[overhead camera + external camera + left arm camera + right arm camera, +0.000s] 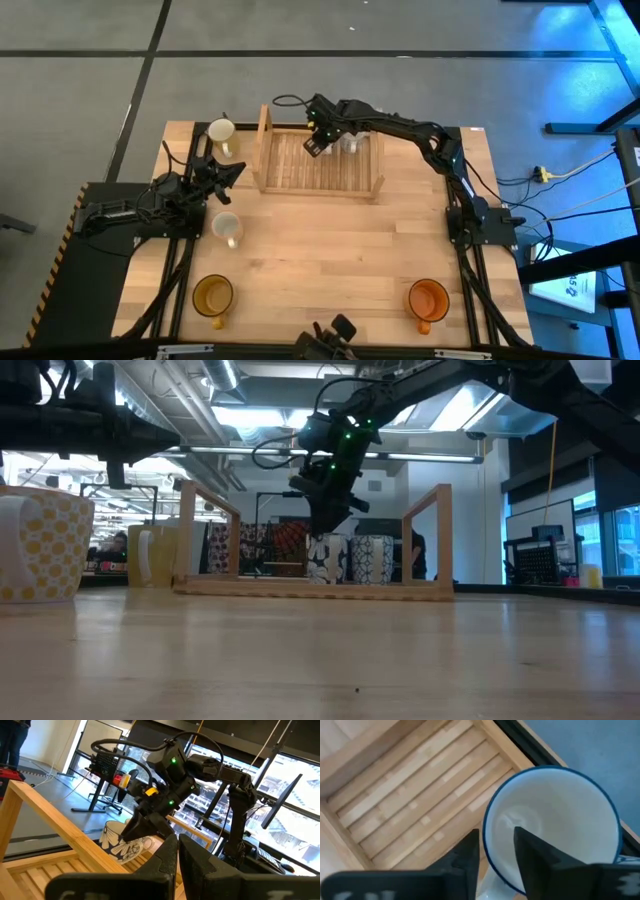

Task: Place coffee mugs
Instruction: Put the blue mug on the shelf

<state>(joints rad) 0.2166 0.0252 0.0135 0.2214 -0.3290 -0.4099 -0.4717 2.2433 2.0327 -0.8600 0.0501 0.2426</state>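
Left claw: at the left side of the bench, level with the rack's left end; in its own wrist view the two dark fingers lie almost together, narrow, with nothing between them.
Pale mug by the rack: stands on the bench at the far left, just outside the rack's left end; plain yellow in the low view.
Pale mug near the left arm: on the bench just beside the left arm, toward the front from the left claw.
Amber mug: front left of the bench, upright, well apart from the rack.
Wooden rack: slatted, at the far middle of the bench, with a raised frame at each end.
Right claw: reaches across from the right and hangs over the rack's far side; its fingers stand one inside and one outside the blue rim of the patterned mug, opening, letting go of the wall.
Second patterned mug: upright in the rack, just beside the released one on its right.
Orange mug: front right of the bench, upright, handle toward the front edge.
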